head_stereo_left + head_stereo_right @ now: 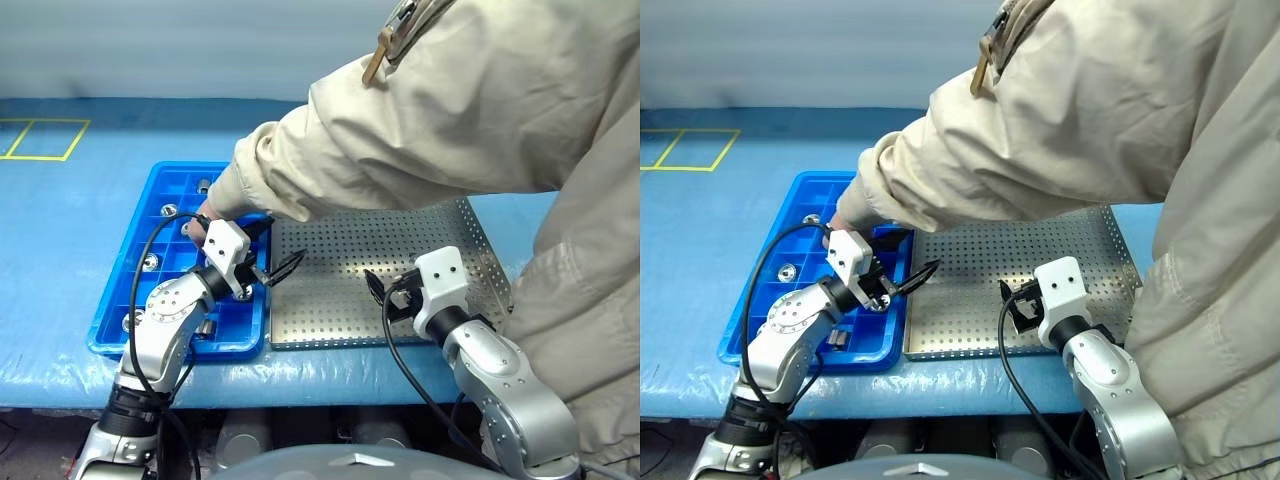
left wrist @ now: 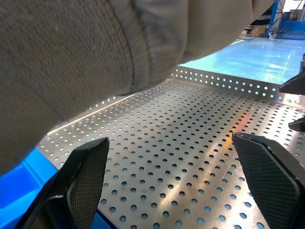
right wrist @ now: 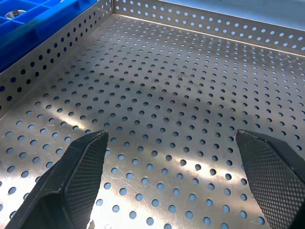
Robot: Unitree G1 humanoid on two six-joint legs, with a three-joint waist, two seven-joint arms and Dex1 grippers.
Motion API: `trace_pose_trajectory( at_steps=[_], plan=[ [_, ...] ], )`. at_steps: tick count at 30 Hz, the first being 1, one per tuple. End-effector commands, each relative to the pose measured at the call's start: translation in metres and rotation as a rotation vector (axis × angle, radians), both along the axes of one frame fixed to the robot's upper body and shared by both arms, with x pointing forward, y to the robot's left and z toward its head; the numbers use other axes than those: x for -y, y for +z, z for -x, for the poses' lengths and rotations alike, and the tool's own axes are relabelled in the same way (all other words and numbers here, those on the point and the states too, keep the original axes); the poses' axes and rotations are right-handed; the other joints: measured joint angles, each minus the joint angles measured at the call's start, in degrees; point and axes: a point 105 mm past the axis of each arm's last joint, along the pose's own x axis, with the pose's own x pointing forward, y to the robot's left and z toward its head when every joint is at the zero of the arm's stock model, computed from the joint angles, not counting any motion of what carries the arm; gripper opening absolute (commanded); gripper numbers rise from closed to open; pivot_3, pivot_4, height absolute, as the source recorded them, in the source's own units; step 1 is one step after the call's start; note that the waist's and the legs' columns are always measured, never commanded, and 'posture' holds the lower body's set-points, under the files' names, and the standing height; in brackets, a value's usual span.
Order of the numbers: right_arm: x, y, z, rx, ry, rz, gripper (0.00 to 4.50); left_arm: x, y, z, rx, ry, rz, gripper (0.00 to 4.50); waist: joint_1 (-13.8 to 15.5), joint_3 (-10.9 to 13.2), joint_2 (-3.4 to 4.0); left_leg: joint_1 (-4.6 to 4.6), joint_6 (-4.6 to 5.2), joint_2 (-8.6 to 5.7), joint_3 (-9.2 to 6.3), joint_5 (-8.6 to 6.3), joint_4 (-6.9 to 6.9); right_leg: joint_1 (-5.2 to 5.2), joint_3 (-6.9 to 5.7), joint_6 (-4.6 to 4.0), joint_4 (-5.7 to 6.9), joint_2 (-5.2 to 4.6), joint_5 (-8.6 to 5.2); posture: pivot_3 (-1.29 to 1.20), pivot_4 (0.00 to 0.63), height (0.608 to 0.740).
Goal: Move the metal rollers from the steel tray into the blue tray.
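The blue tray [image 1: 108, 300] lies on the left and the steel tray [image 1: 330, 300] sits right beside it. Several metal rollers [image 1: 150, 262] rest in separate compartments of the blue tray; another roller [image 1: 169, 211] lies farther back. The visible perforated floor of the steel tray carries no roller. My left gripper [image 1: 283, 270] hovers open over the seam between the two trays, pointing toward the steel tray, with nothing between its fingers [image 2: 86, 176]. Over the steel tray's front part my right gripper [image 1: 380, 295] is open and holds nothing, fingers [image 3: 81, 167] spread wide.
A person in a beige jacket [image 1: 450, 120] leans in from the right, arm stretched over the back of the steel tray, with the hand [image 1: 210, 212] in the blue tray just behind my left gripper. Blue plastic sheeting [image 1: 60, 220] covers the table, with yellow tape marks [image 1: 45, 138] at far left.
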Motion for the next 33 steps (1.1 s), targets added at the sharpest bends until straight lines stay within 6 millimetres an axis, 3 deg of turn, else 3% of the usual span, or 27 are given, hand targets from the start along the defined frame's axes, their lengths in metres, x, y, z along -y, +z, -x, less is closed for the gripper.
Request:
trace_pose_trajectory(
  at_steps=[1,18,33],
  plan=[
    [0.001,0.009,0.001,0.041,-0.006,-0.002,4.48,0.003,0.017,0.004,0.061,-0.023,0.012,4.50,0.0,0.0,0.00,0.00,0.00,0.00,0.00,0.00,0.00,0.00,0.00,0.00,0.00,0.00,0.00,0.06,0.150,0.740],
    [0.003,0.011,0.000,0.048,-0.005,0.005,4.48,0.007,0.017,0.005,0.057,-0.054,0.025,4.50,0.0,0.0,0.00,0.00,0.00,0.00,0.01,0.00,0.00,0.00,0.01,0.00,0.00,0.00,0.00,0.05,0.150,0.740],
    [-0.001,0.009,0.001,0.039,0.004,-0.001,4.48,0.019,0.010,0.018,0.013,-0.173,-0.003,4.50,0.0,0.0,0.00,0.01,0.00,0.00,0.02,0.00,0.00,0.00,0.02,0.00,0.00,0.00,0.00,0.06,0.150,0.740]
  ],
)
